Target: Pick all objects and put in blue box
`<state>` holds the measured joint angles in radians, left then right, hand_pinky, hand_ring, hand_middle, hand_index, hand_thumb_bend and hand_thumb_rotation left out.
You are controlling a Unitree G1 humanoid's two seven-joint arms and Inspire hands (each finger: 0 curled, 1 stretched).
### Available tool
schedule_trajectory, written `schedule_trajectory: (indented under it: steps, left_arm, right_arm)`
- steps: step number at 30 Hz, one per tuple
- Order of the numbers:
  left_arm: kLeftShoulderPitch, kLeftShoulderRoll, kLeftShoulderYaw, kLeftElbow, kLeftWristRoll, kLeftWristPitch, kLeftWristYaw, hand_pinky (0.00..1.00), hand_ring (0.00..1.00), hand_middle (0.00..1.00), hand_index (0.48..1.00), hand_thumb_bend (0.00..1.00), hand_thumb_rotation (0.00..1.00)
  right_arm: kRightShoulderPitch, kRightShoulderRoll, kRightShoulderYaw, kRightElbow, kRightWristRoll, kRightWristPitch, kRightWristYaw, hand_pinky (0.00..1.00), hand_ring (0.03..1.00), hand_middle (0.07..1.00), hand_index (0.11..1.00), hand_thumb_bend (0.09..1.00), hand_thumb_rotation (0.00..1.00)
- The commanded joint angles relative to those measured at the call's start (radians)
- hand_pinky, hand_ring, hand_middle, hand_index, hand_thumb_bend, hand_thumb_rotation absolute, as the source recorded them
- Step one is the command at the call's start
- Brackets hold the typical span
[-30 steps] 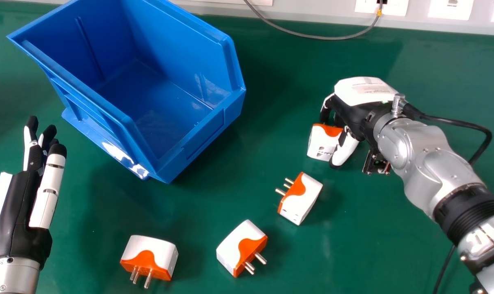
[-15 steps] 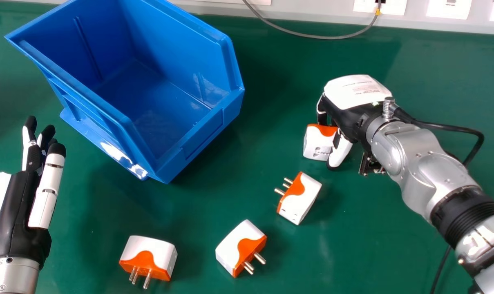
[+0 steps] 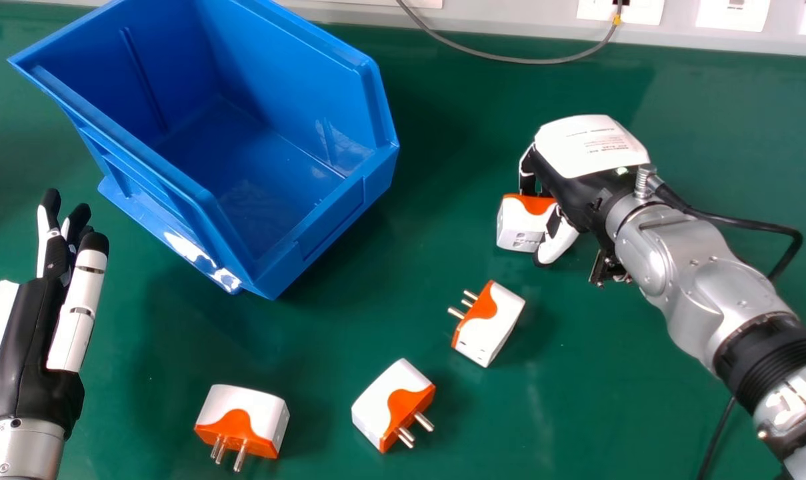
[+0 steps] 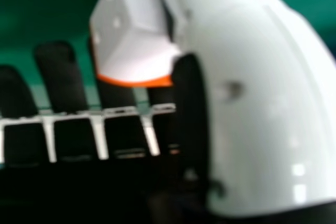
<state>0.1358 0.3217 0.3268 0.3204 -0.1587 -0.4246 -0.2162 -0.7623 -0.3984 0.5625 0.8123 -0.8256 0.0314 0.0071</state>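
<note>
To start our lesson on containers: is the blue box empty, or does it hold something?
Empty, as far as visible: in the head view, the blue box shows bare floor and inner walls, with no adapter inside.

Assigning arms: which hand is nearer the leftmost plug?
Left. The left hand is to the left of the leftmost plug; the right hand is well to its right and farther forward.

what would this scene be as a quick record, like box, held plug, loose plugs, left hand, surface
box: blue box, open-topped, no plugs seen inside
held plug: white and orange plug, between thumb and fingers of the right robot hand
loose plugs: three, near plug, middle plug, far plug
left robot hand: idle, left of the loose plugs
surface: green table
</note>
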Motion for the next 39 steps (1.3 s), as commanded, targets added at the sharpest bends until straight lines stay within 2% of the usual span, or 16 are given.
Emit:
schedule_trajectory:
  steps: [1, 6, 11, 15, 18, 22, 25, 29, 34, 37, 39]
  left_arm:
    - [0.002, 0.000, 0.008, -0.018, -0.007, -0.010, 0.001, 1.00, 1.00, 1.00, 1.000, 0.31, 0.90]
    - [0.008, 0.001, 0.007, -0.028, -0.007, -0.010, -0.002, 1.00, 1.00, 1.00, 1.000, 0.31, 0.90]
    - [0.014, 0.002, 0.009, -0.040, -0.014, 0.002, -0.007, 1.00, 1.00, 1.00, 1.000, 0.32, 0.90]
    - [0.013, 0.004, 0.011, -0.033, -0.013, 0.002, -0.009, 1.00, 1.00, 1.00, 1.000, 0.32, 0.90]
    - [0.020, 0.003, 0.010, -0.060, -0.006, 0.012, -0.001, 1.00, 1.00, 1.00, 1.000, 0.32, 0.90]
    - [0.014, 0.001, 0.009, -0.058, -0.003, 0.018, 0.004, 1.00, 1.00, 1.00, 1.000, 0.32, 0.90]
    - [0.007, 0.001, 0.008, -0.049, -0.004, 0.021, 0.004, 1.00, 1.00, 1.00, 1.000, 0.32, 0.89]
    - [0.005, 0.000, 0.011, -0.051, -0.012, 0.026, 0.002, 1.00, 1.00, 1.00, 1.000, 0.31, 0.89]
    - [0.000, -0.004, 0.010, -0.061, -0.006, 0.031, 0.013, 1.00, 1.00, 1.00, 1.000, 0.32, 0.89]
    - [-0.011, -0.005, 0.007, -0.039, 0.001, 0.014, 0.017, 1.00, 1.00, 1.00, 1.000, 0.31, 0.89]
    - [-0.016, -0.005, 0.005, -0.033, 0.005, 0.012, 0.020, 1.00, 1.00, 1.00, 1.000, 0.30, 0.88]
  right_arm:
    - [-0.002, -0.032, -0.034, -0.056, 0.017, 0.008, -0.004, 0.29, 0.388, 0.512, 0.479, 0.500, 0.00]
    - [0.052, -0.071, -0.086, -0.222, 0.035, 0.038, 0.054, 0.30, 0.402, 0.521, 0.479, 0.497, 0.00]
    - [0.163, -0.120, -0.159, -0.518, 0.060, 0.074, 0.133, 0.31, 0.409, 0.522, 0.485, 0.495, 0.00]
    - [0.227, -0.137, -0.205, -0.673, 0.078, 0.065, 0.160, 0.32, 0.419, 0.525, 0.502, 0.494, 0.00]
    - [0.287, -0.145, -0.245, -0.819, 0.110, 0.049, 0.191, 0.33, 0.426, 0.527, 0.512, 0.493, 0.00]
    - [0.354, -0.137, -0.273, -0.970, 0.139, 0.043, 0.233, 0.33, 0.428, 0.528, 0.516, 0.492, 0.00]
    - [0.389, -0.121, -0.277, -1.046, 0.157, 0.033, 0.262, 0.32, 0.431, 0.529, 0.520, 0.492, 0.00]
    - [0.405, -0.085, -0.260, -1.108, 0.181, 0.019, 0.294, 0.32, 0.433, 0.528, 0.531, 0.490, 0.00]
    - [0.387, -0.036, -0.238, -1.120, 0.190, -0.010, 0.312, 0.31, 0.429, 0.526, 0.545, 0.488, 0.00]
    - [0.344, 0.009, -0.209, -1.088, 0.193, -0.038, 0.313, 0.31, 0.428, 0.526, 0.548, 0.487, 0.00]
    - [0.321, 0.032, -0.197, -1.057, 0.194, -0.053, 0.310, 0.31, 0.425, 0.524, 0.552, 0.486, 0.00]
